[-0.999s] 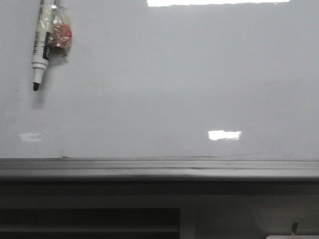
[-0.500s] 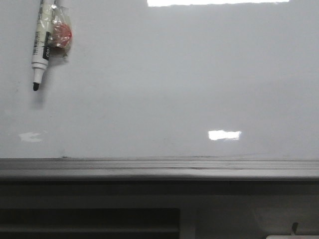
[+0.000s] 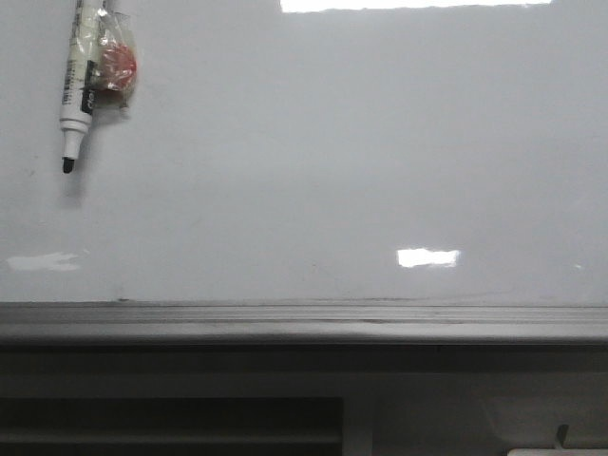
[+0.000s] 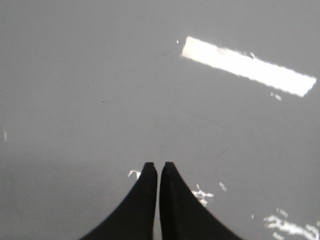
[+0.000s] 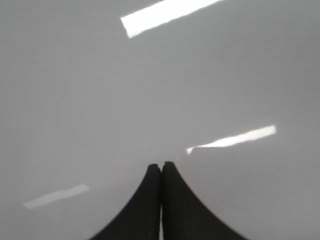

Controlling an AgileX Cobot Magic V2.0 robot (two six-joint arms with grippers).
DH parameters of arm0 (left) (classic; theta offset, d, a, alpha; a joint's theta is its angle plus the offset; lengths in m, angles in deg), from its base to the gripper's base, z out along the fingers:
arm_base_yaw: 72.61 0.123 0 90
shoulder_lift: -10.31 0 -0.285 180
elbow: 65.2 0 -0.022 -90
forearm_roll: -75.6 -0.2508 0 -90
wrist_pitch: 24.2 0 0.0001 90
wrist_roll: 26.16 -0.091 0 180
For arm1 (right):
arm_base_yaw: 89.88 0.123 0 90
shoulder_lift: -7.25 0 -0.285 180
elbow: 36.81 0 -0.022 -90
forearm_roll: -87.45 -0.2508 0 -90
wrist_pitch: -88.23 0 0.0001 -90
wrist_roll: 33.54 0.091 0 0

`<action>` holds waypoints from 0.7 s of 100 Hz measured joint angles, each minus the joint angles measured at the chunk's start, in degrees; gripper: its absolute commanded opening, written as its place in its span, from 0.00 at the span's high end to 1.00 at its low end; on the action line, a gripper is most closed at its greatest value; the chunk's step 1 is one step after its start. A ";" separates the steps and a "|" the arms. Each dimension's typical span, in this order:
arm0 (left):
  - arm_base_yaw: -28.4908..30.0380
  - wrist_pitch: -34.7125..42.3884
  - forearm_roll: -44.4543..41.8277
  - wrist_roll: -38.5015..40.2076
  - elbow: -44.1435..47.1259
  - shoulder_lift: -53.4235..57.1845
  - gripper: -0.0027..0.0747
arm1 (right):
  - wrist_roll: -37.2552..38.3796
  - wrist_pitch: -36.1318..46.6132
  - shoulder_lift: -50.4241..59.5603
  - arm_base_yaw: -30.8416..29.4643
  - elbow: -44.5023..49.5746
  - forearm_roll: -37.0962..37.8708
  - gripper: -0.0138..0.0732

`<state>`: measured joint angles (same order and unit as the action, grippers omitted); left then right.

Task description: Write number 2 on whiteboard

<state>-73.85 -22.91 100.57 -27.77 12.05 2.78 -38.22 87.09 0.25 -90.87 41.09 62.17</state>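
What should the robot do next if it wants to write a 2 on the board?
Probably reach the left gripper toward the marker hanging at the upper left of the whiteboard. No number 2 is drawn yet, both the left gripper and the right gripper are shut and hold nothing, and the marker is on the left arm's side. It would need to open first.

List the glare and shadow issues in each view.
Front view: the glossy whiteboard carries bright reflections at the top edge and low right of centre, and the marker casts a soft shadow beneath its tip. Left wrist view: one strong rectangular glare bar, plus scattered glints near the shut left end effector. Right wrist view: three slanted glare streaks, slightly soft, above and beside the shut right end effector.
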 measured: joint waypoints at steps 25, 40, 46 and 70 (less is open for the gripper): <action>0.00 -1.29 10.18 0.10 -1.77 0.00 0.99 | -0.10 -7.34 0.00 0.00 -1.60 -8.03 0.92; 0.00 -12.13 9.43 -1.82 -8.71 -2.18 0.99 | -0.34 -15.08 -4.46 0.00 -7.58 -4.37 0.92; -0.20 -16.24 8.98 -4.94 -11.60 -4.74 0.99 | -0.61 -17.41 -8.10 0.00 -10.54 -2.41 0.92; -9.01 -19.67 8.67 -12.69 -17.73 -13.53 0.99 | -3.70 -24.84 -20.50 1.81 -19.51 0.33 0.89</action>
<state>-82.85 -42.58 109.24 -40.45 -5.68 -10.75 -41.92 62.26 -20.24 -89.06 21.58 62.50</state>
